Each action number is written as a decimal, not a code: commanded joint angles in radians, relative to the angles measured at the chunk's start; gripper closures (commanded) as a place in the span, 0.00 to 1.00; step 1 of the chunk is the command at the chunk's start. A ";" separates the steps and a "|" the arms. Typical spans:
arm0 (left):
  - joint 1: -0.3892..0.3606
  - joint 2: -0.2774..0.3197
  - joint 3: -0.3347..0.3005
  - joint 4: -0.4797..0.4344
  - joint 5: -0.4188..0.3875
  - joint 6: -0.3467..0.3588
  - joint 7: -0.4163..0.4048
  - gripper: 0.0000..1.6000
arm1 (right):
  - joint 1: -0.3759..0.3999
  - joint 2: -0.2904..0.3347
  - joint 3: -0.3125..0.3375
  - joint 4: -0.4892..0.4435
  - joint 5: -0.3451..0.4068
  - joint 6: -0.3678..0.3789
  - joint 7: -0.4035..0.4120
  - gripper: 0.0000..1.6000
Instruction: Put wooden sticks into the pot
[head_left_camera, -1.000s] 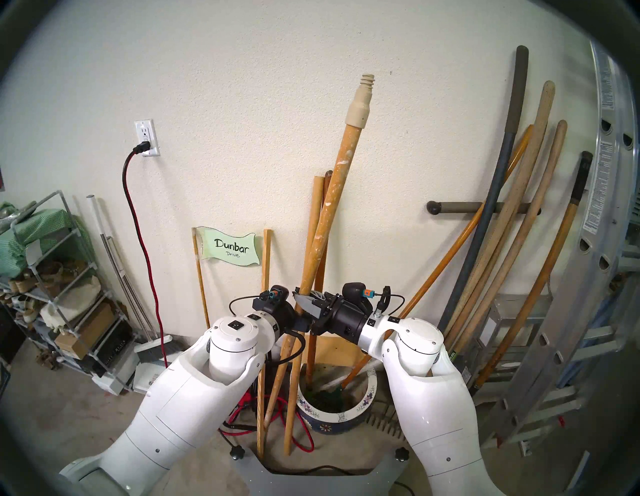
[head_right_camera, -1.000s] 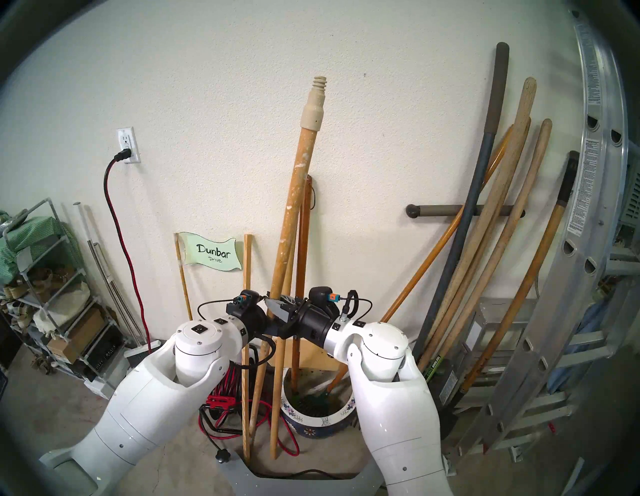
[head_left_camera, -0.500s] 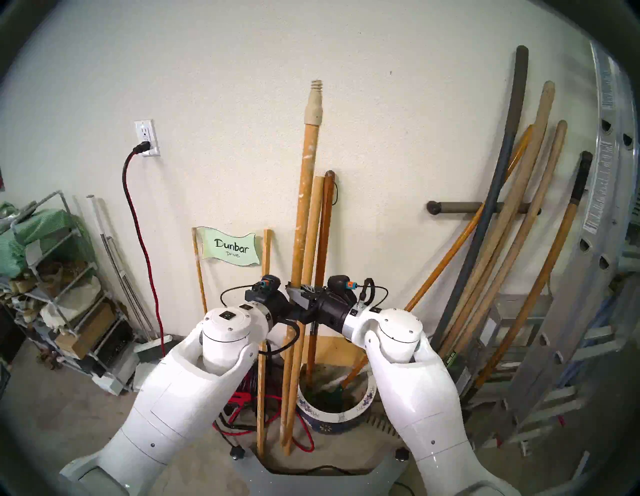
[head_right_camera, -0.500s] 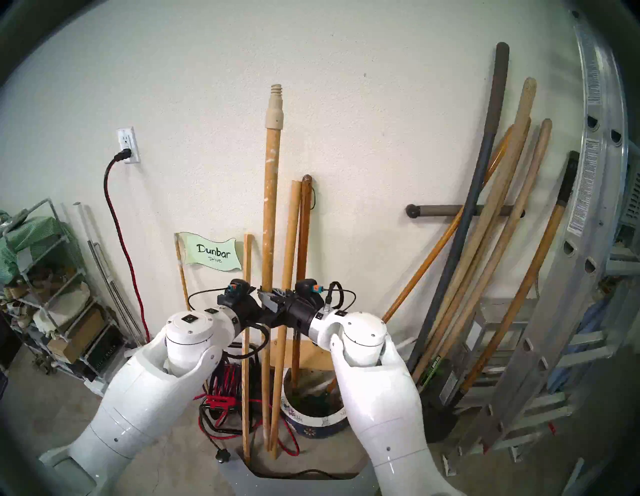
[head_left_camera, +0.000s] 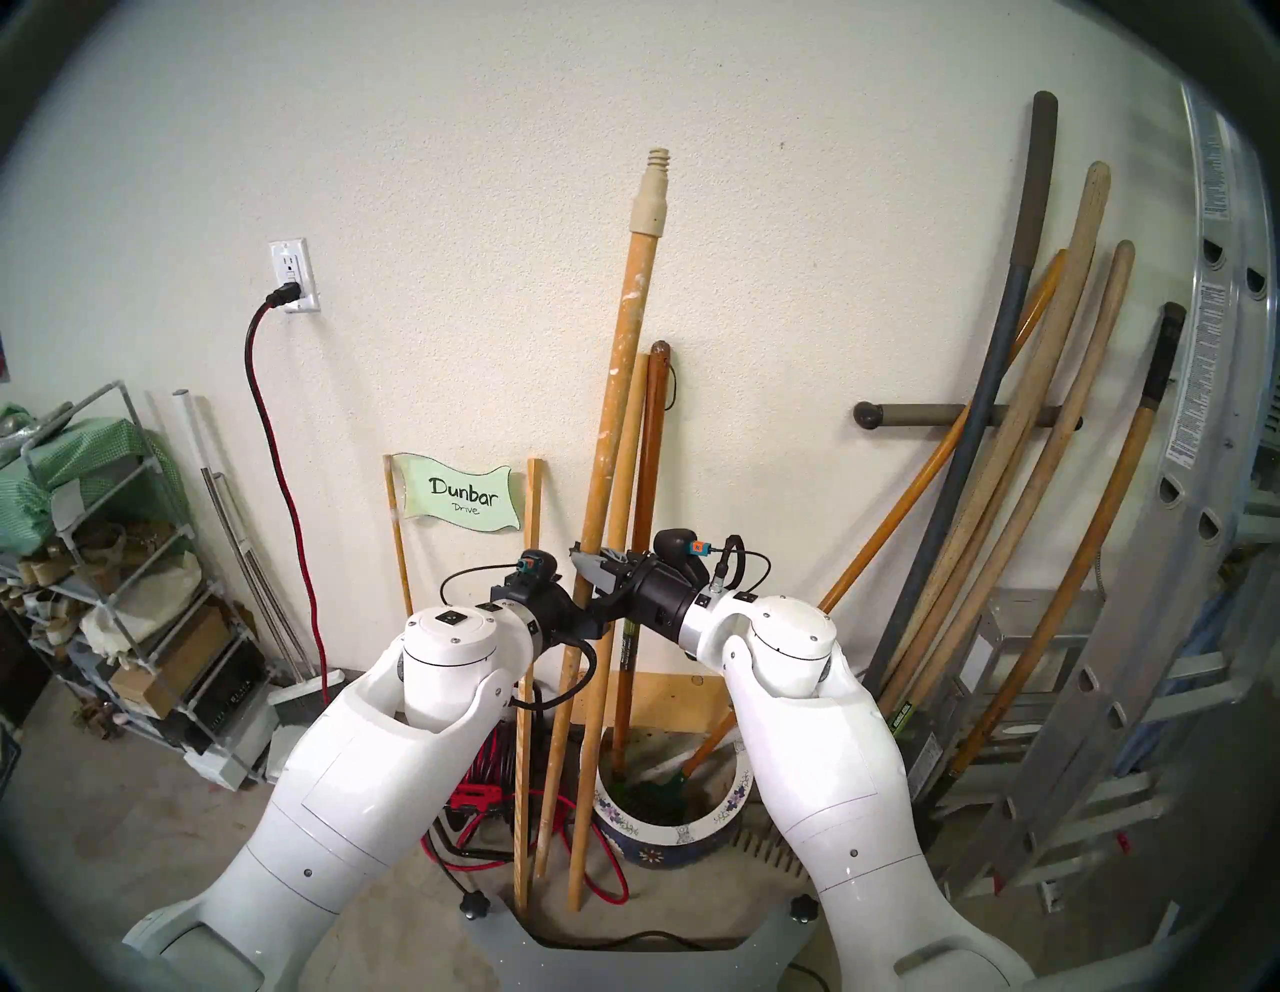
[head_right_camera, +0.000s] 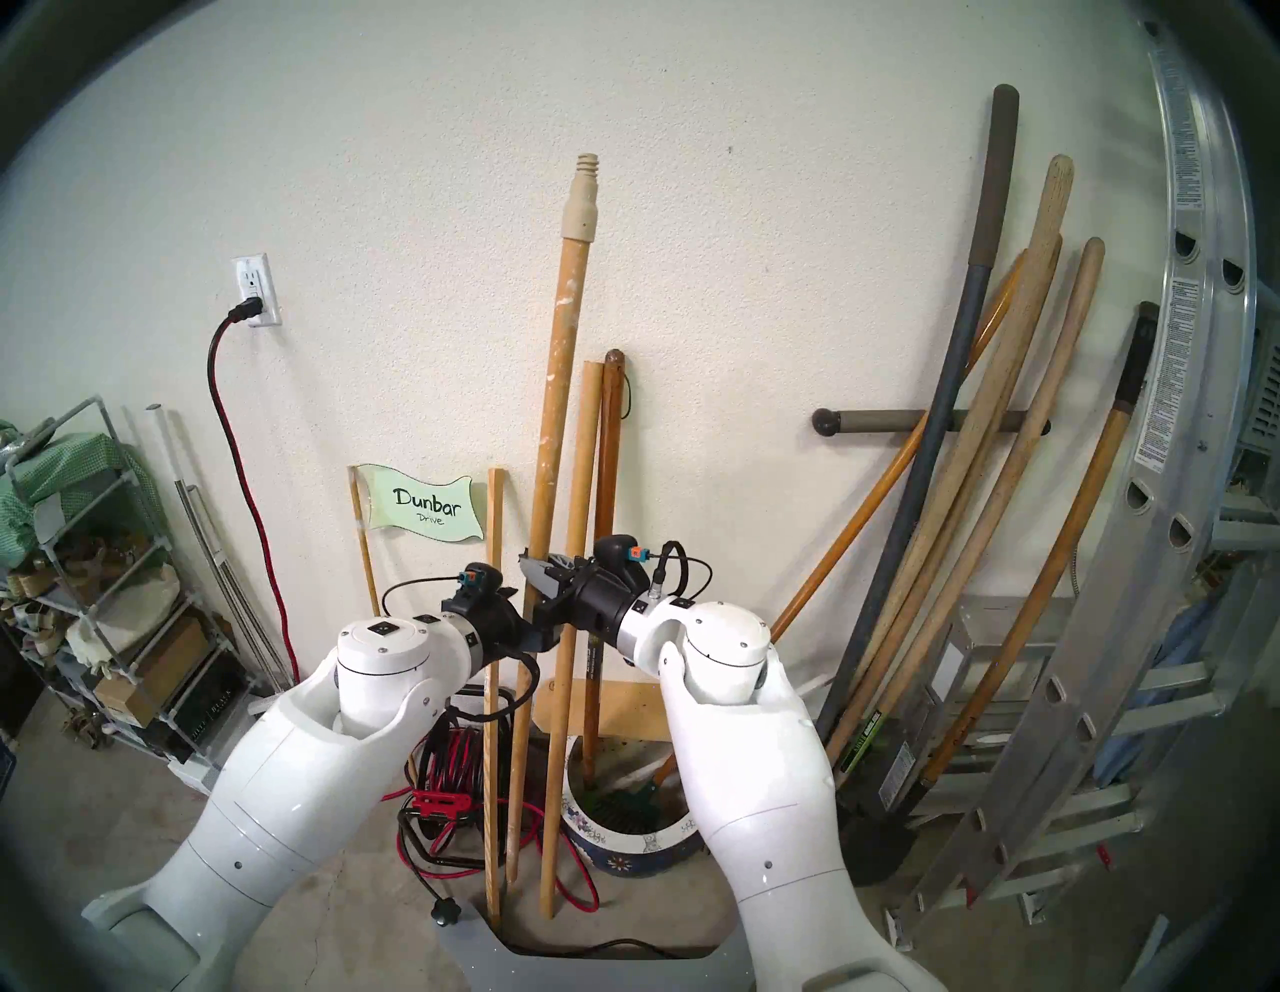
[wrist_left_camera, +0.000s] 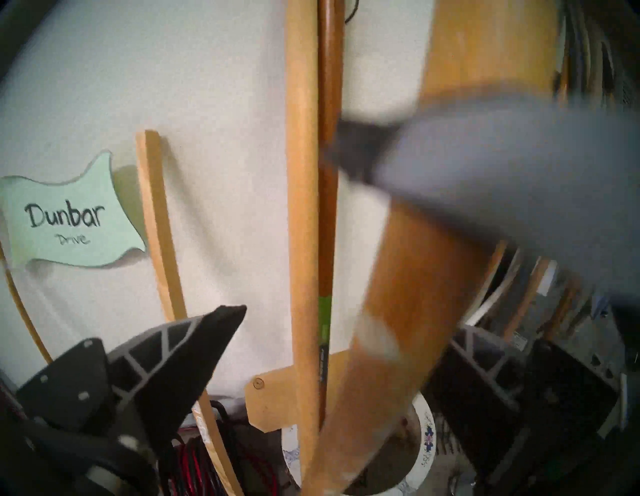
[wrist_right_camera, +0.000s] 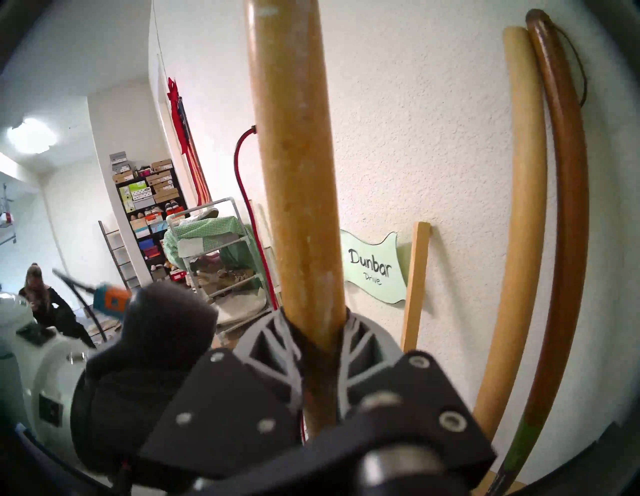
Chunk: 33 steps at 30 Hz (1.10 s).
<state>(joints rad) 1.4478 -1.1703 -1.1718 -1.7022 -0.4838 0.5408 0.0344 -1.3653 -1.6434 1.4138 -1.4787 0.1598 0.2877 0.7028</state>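
Note:
The paint-flecked wooden stick with a cream threaded tip stands nearly upright, leaning slightly right. My right gripper is shut on its lower half, and the right wrist view shows both fingers pressed on the stick. Its bottom end hangs left of the pot. My left gripper is open just below the right one, with the stick passing between its jaws. The plain wooden stick leans on the wall, foot on the floor beside the pot.
A dark brown handle with a green label stands in the pot. A thin square stick and a Dunbar Drive sign are on the left, with a red cord reel below. Garden tools, a ladder and shelves flank the sides.
The held stick swung from a rightward lean to upright, then tipped slightly right again. My right gripper moved a little with it, and both arms shifted left.

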 joint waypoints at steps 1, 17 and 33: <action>-0.035 -0.005 0.009 0.016 -0.006 0.047 -0.007 0.00 | 0.045 -0.010 0.009 -0.005 0.009 -0.011 0.004 1.00; -0.054 -0.049 -0.006 0.006 -0.033 0.163 0.064 0.00 | 0.080 -0.028 0.021 0.027 0.016 0.002 0.000 1.00; -0.052 -0.080 -0.003 -0.003 -0.031 0.195 0.143 0.00 | 0.092 -0.027 0.024 0.032 0.015 0.001 0.001 1.00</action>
<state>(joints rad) 1.3988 -1.2330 -1.1755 -1.6992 -0.5101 0.7117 0.1605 -1.2951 -1.6589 1.4362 -1.4343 0.1661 0.2893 0.7007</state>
